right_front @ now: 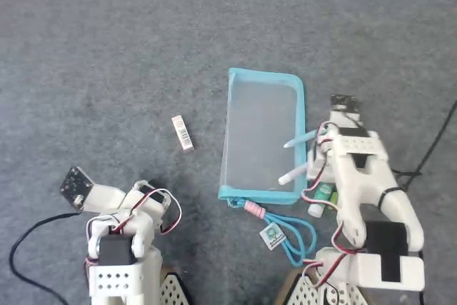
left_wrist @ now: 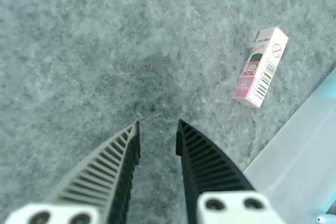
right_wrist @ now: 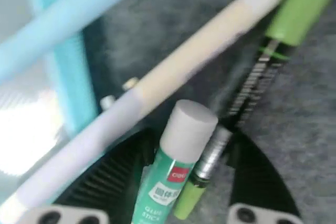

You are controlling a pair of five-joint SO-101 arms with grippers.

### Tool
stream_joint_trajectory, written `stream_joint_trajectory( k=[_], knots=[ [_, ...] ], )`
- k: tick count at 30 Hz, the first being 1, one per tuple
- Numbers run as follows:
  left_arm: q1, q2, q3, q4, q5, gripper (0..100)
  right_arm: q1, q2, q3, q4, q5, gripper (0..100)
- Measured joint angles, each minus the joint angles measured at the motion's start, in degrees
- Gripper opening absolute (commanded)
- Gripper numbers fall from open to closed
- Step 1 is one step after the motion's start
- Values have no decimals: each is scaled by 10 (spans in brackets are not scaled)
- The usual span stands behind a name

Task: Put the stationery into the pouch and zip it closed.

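Straddling the glue stick (right_wrist: 170, 177) and a green pen (right_wrist: 296, 14) on the carpet (left_wrist: 79, 51), right gripper (right_wrist: 189, 145) has its jaws partly open, just beside the teal pouch (right_front: 260, 116). White pen (right_wrist: 199, 56) and blue pen (right_wrist: 68, 19) lie across the pouch's side. Left gripper (left_wrist: 157, 125) hangs narrowly parted near a small pink box (left_wrist: 260, 66).

On the small pink box (left_wrist: 260, 67): barcode w/ tiny digits, a round crossed-out sign and a cartoon figure; digits too small to read. The glue stick (right_wrist: 176, 171) has a green label w/ red logo and white lettering. The black pen (right_wrist: 252, 85) carries pale print along its barrel, blurred. The pouch tag (right_front: 272, 236) shows prob. a round logo.
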State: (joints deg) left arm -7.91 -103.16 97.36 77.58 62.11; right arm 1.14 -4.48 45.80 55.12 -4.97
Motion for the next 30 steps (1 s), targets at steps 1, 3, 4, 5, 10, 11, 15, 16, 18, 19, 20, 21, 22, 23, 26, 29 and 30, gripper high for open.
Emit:
stream_joint_trajectory(
  k=[1,3,4,5,10,11,15,16,18,19,20,21,22,23,26,29,30],
  knots=[
    [0,0,0,0,0,109,13,3,-7,0,0,57],
    [0,0,0,0,0,109,41,12,-21,1,0,56],
    [0,0,0,0,0,109,53,17,-29,1,0,55],
    [0,0,0,0,0,109,63,18,-39,1,0,53],
    [0,0,0,0,0,109,83,43,-119,0,24,51],
    [0,0,0,0,0,109,86,43,-137,0,24,51],
    [0,0,0,0,0,109,90,69,-236,18,24,51],
    [0,0,0,0,0,109,90,87,-265,32,24,51],
    [0,0,0,0,0,109,90,129,-328,64,16,54],
    [0,0,0,0,0,109,90,152,-361,84,10,56],
    [0,0,0,0,0,109,90,174,-395,102,4,56],
    [0,0,0,0,0,109,90,193,-422,121,1,56],
    [0,0,0,0,0,109,90,209,-447,138,-1,56],
    [0,0,0,0,0,109,90,222,-467,153,-1,56],
    [0,0,0,0,0,109,90,245,-495,179,10,56],
    [0,0,0,0,0,109,70,252,-499,193,40,56],
    [0,0,0,0,0,109,58,252,-501,207,44,54]
  ],
)
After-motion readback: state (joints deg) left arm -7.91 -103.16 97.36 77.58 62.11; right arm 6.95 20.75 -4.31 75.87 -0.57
